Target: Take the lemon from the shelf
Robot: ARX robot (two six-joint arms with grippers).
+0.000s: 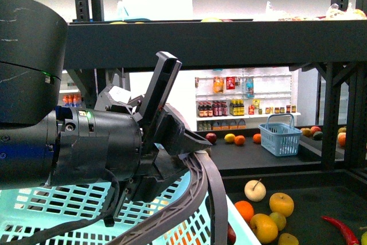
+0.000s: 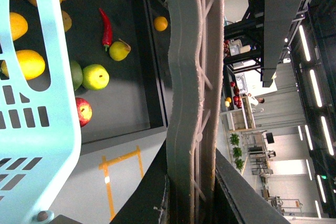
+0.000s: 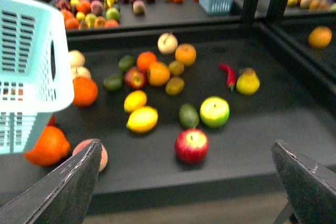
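Fingers (image 3: 71, 184) on my right side are spread wide, empty. Lemon (image 3: 142, 119) sits untouched on the shelf (image 3: 283, 124) deck, just beside a second yellow fruit (image 3: 135, 100), red apple (image 3: 191, 145) near. Nothing done yet: reach, grasp, lift all remain; left fingers (image 1: 163, 84) clamp the basket handle (image 1: 211, 193).

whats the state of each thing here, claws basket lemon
left claw, shut on the basket handle
right claw, open, empty
basket, upright, held by its handle
lemon, lying on the shelf deck, untouched
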